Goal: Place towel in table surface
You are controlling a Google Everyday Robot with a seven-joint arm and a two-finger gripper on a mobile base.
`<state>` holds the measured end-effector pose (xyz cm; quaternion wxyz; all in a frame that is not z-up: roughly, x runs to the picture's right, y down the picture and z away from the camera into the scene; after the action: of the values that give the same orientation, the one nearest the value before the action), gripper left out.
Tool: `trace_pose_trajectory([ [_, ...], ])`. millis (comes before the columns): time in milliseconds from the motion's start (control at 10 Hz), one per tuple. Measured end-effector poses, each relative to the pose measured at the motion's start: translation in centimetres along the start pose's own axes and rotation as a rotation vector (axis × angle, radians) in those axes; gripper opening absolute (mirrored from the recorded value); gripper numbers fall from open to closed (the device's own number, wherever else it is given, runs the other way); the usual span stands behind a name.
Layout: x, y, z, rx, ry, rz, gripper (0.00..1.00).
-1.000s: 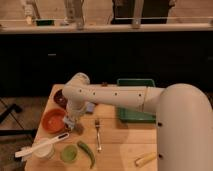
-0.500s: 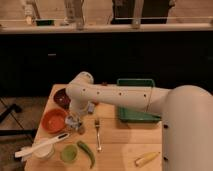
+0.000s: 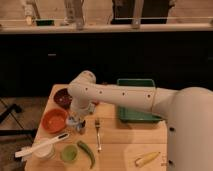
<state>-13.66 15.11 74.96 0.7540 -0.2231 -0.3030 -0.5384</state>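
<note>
**Towel placement: progress not confirmed**

Camera view: The gripper (image 3: 77,123) is seen low over the left part of the wooden table (image 3: 122,147), at the end of the white, smooth-shelled arm (image 3: 117,95), which is bent down from the right. Whether the gripper is clenched, released or grasping anything cannot be told. No towel can be made out with certainty. A pale patch is noticed right at the gripper, but it cannot be identified as cloth. No cloth is seen lying anywhere else on the table. The task is therefore judged to be unfinished or at its placing step; a spread towel lying free of the tool is what is left to be shown.

The tabletop is pale, planked wood with a matte grain. A round orange-red bowl (image 3: 53,120) is set just left of the gripper, and a darker maroon bowl (image 3: 62,97) behind it. A slim metal fork (image 3: 98,134) lies just to the right. A rectangular green tray (image 3: 136,81) with raised walls is placed further right, partly covered by the arm. A curved, glossy green pepper (image 3: 87,153) is seen near the front edge.
</note>
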Motion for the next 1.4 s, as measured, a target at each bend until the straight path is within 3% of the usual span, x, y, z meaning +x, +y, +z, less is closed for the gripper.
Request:
trace_pose_trajectory([
  [500,0.1,-0.1,-2.0,0.057,0.024,-0.007,0.02],
  [1000,-0.1,-1.2,-6.7,0.126,0.086,-0.028,0.02],
  [1400,-0.3,-1.9,-9.5,0.159,0.130,-0.037,0.02],
])
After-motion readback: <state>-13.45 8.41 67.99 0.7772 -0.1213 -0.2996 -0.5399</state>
